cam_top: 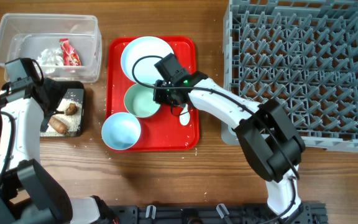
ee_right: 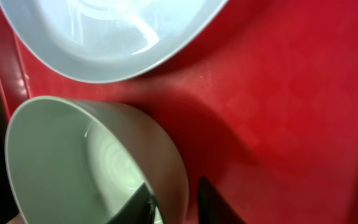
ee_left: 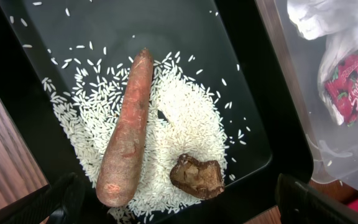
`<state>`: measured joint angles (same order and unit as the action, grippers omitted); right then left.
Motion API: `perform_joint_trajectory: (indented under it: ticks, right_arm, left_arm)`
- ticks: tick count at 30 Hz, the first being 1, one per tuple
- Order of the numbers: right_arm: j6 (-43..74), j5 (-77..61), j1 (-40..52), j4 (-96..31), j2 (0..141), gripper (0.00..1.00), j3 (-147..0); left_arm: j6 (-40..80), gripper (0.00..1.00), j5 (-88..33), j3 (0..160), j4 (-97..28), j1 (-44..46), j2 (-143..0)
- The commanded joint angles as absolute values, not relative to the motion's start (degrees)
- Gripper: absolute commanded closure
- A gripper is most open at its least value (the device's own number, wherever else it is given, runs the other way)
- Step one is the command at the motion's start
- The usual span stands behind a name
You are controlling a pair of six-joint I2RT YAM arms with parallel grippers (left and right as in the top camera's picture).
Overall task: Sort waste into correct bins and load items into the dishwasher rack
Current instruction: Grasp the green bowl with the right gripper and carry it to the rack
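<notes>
On the red serving tray lie a pale plate, a pale green-white bowl, a blue-white bowl and a white spoon. My right gripper is closing on the middle bowl's rim, one finger inside and one outside. My left gripper hangs open over the black tray. That tray holds rice crumbs, a carrot and a brown lump. The clear tub holds tissue and a red wrapper. The yellow cup is out of view.
The grey dishwasher rack fills the right side with nothing in it. A few rice grains lie on the wood beside the black tray. The right arm stretches from the table's front edge across the red tray's right half.
</notes>
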<state>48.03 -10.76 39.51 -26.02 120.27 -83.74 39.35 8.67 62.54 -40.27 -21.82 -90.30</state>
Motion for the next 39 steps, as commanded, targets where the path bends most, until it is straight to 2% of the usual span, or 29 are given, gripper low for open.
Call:
perform_joint_trajectory:
  ticks: [1, 7, 12, 17, 21, 24, 29, 32, 34, 39]
  right_arm:
    - [48.18, -12.14, 39.7, -25.82, 120.99, 0.96, -83.5]
    - [46.15, -17.43, 38.7, -26.87, 119.68, 0.96, -83.57]
    - [38.46, -14.9, 35.75, -30.98, 109.58, 0.96, -83.57]
    - [36.99, 27.66, 30.7, -37.63, 88.4, 0.96, -83.61]
    - [33.06, 58.37, 27.46, -36.23, 84.47, 0.96, -83.59]
    - [22.92, 64.6, 24.95, -29.58, 87.81, 0.96, -83.59]
    - [-16.45, 68.82, 19.68, 3.95, 101.95, 0.96, -83.59]
    - [-32.77, 68.58, 18.28, 19.22, 110.0, 0.96, -83.59]
    - [-36.64, 68.36, 17.37, 26.63, 116.27, 0.96, -83.59]
    - [-37.34, 64.53, 15.49, 27.05, 124.16, 0.96, -83.59]
  left_arm:
    - [39.48, 0.0, 8.43, 63.29, -40.29, -22.02, -89.8]
    - [39.48, 0.0, 8.43, 63.29, -40.29, -22.02, -89.8]
    - [39.48, 0.0, 8.43, 63.29, -40.27, -22.02, -89.8]
    - [39.48, 0.0, 8.43, 63.29, -40.29, -22.02, -89.8]
    - [39.48, 0.0, 8.43, 63.29, -40.29, -22.02, -89.8]
    - [39.48, 0.0, 8.43, 63.29, -40.29, -22.02, -89.78]
    - [39.48, 0.0, 8.43, 63.29, -40.29, -22.02, -89.8]
    - [39.48, 0.0, 8.4, 63.29, -40.29, -22.02, -89.8]
    - [39.48, 0.0, 8.43, 63.29, -40.27, -22.02, -89.8]
    - [39.48, 0.0, 8.43, 63.29, -40.29, -22.02, -89.8]
